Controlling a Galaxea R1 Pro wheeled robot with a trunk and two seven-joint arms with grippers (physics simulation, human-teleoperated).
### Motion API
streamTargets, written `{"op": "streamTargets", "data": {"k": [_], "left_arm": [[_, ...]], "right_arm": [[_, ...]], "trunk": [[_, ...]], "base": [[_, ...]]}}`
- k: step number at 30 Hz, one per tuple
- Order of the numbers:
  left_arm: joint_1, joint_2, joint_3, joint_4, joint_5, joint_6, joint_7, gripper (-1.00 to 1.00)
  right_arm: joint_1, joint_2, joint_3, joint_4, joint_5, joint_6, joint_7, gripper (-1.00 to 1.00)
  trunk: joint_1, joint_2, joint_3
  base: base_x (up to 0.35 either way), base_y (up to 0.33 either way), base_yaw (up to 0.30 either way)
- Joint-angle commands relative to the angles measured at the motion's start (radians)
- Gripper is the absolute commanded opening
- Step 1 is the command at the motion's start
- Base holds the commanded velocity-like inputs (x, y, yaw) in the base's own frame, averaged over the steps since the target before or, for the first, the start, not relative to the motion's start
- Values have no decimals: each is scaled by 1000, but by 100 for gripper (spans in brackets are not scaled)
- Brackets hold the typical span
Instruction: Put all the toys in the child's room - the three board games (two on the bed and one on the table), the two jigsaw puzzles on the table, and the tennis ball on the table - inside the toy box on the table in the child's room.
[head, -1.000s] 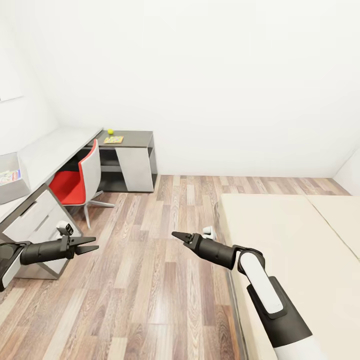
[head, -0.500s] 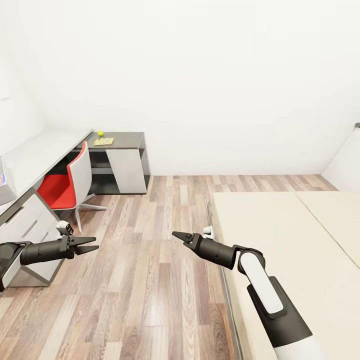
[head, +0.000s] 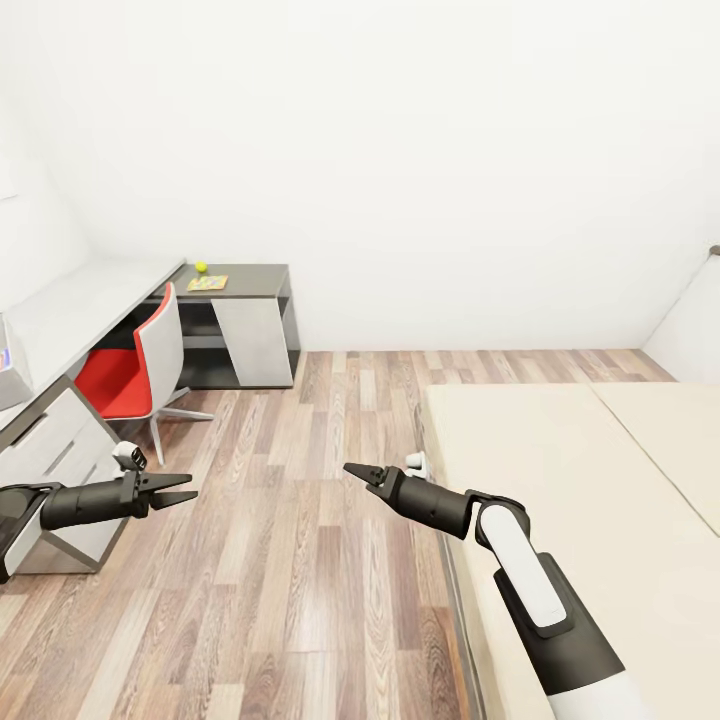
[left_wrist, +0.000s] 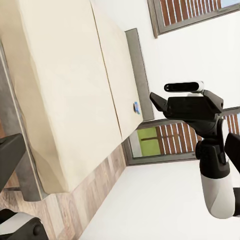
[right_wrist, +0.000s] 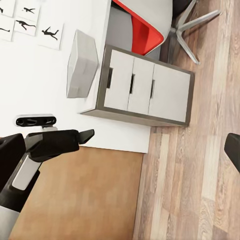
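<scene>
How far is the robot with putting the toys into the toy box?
Done: the toy box at the head view's left edge already holds something printed. In hand: nothing, the left gripper and right gripper are open. Left: the tennis ball and a jigsaw puzzle on the table, and a small blue item on the bed.

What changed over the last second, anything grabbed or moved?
Only the camera turned: the whole view swung toward the bed early in that second, sliding the table and red chair leftward, then held. Nothing was grasped or released. The left gripper and right gripper stay open and empty over the floor; the tennis ball and jigsaw puzzle sit unmoved on the table's dark end.
</scene>
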Motion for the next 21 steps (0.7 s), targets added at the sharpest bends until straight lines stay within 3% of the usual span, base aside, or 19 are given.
{"op": "streamTargets", "data": {"k": [1,21], "left_arm": [[-1,1,-3,0,2,11,-4,100],[-1,1,-3,0,2,11,-4,100]], "right_arm": [[-1,0,-1,0,8,4,7,100],[-1,0,-1,-3,8,4,8,100]], "trunk": [[1,-2,-2],[1,-2,-2]], "base": [[0,0,0],[0,-17,0]]}}
